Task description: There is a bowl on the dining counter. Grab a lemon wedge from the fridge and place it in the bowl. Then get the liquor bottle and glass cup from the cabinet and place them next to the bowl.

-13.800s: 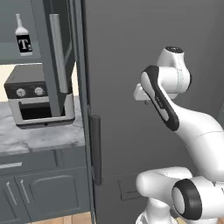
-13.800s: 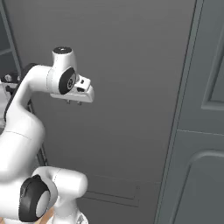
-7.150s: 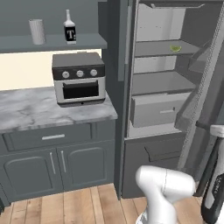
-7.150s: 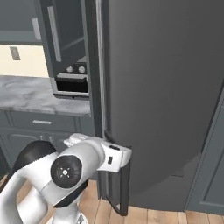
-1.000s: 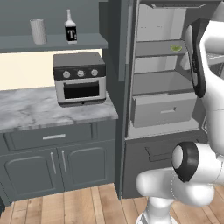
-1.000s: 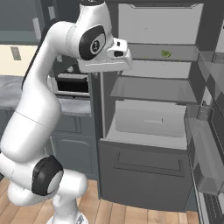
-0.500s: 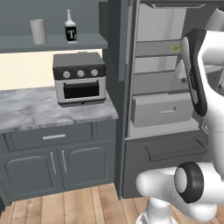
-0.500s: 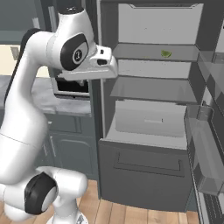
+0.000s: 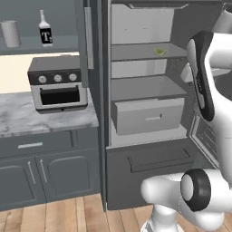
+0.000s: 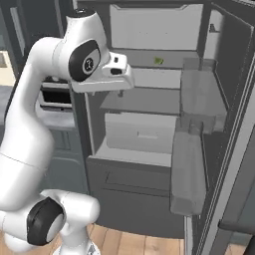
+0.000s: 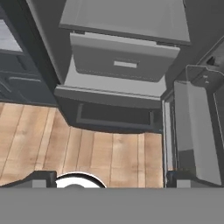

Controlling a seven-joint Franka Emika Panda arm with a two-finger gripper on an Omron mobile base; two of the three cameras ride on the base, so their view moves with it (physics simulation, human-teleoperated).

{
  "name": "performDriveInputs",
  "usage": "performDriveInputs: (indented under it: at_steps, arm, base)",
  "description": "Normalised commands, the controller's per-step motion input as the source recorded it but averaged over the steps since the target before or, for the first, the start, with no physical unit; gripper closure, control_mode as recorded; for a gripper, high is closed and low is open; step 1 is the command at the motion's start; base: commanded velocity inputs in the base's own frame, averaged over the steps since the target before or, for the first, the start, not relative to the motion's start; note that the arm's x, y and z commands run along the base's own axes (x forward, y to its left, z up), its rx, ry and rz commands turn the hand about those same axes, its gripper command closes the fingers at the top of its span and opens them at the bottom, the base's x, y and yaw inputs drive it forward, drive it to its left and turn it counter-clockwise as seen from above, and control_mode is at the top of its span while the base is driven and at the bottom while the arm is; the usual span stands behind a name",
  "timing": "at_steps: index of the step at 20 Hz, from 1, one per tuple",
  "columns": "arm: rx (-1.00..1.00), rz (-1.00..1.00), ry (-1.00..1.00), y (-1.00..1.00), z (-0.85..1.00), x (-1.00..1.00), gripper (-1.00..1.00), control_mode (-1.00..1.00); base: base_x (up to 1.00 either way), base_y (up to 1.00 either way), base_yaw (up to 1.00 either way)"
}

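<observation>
The fridge (image 9: 149,113) is seen open, its door (image 10: 219,124) swung right. One toaster oven (image 9: 58,84) sits on the marble worktop (image 9: 27,118). One lemon wedge (image 9: 159,51) lies on an upper fridge shelf. One liquor bottle (image 9: 45,31) and one glass cup (image 9: 10,33) are shelved in the cabinet (image 9: 41,27), visible from the left base alone. The gripper (image 11: 109,177) is spread wide, empty, over the floor in front of the fridge.
</observation>
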Motion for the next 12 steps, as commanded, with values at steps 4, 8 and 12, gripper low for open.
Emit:
performDriveInputs:
  at_steps: [4, 8, 12]
  arm:
    - [0.0, 0.0, 0.0, 0.0, 0.0, 0.0, -1.0, 1.0]
    - [0.0, 0.0, 0.0, 0.0, 0.0, 0.0, -1.0, 1.0]
    - [0.0, 0.0, 0.0, 0.0, 0.0, 0.0, -1.0, 1.0]
  base:
    - [0.58, -0.14, 0.08]
    - [0.89, 0.0, 0.06]
    - [0.97, -0.01, 0.04]
